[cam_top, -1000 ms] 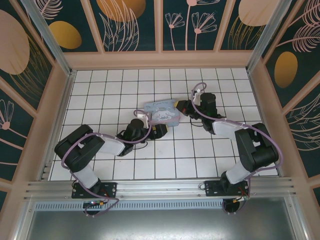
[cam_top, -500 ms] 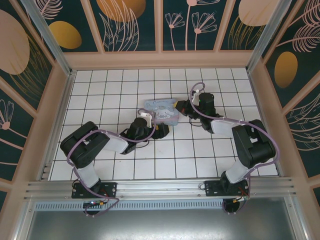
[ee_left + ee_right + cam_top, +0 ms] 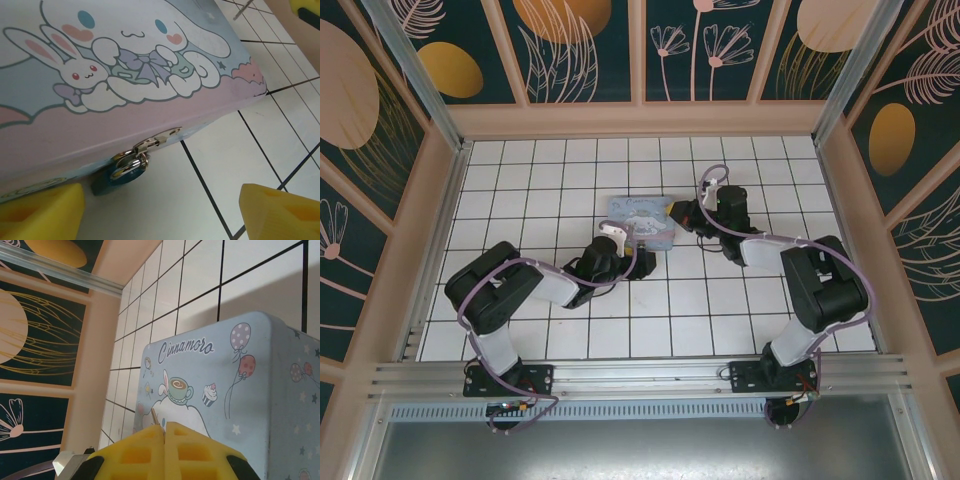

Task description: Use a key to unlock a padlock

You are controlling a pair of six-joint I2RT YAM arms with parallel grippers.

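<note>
The padlock (image 3: 121, 171), dark bluish with a silver shackle, hangs from the hasp (image 3: 156, 140) on the near edge of the pastel cartoon tin (image 3: 125, 65) and rests on the tiled floor. My left gripper (image 3: 160, 220) is open, one yellow finger (image 3: 40, 212) on each side of the lock, just short of it. My right gripper (image 3: 164, 429) is shut on the key (image 3: 155, 416), a thin sliver poking out between the pads above the tin's lid (image 3: 240, 390). From above, the left gripper (image 3: 638, 262) is at the tin's near side and the right gripper (image 3: 676, 212) at its right end.
The tin (image 3: 640, 218) lies mid-floor on white tiles (image 3: 540, 170). Dark plant-patterned walls (image 3: 640, 118) in peach frames enclose the floor at the back and sides. Purple cables (image 3: 760, 238) loop along both arms. An aluminium rail (image 3: 640, 375) runs along the near edge.
My left gripper has dipped and shifted only slightly at the tin's near edge. The tin has turned slightly squarer to the tiles. The right gripper stays shut at the tin's right end.
</note>
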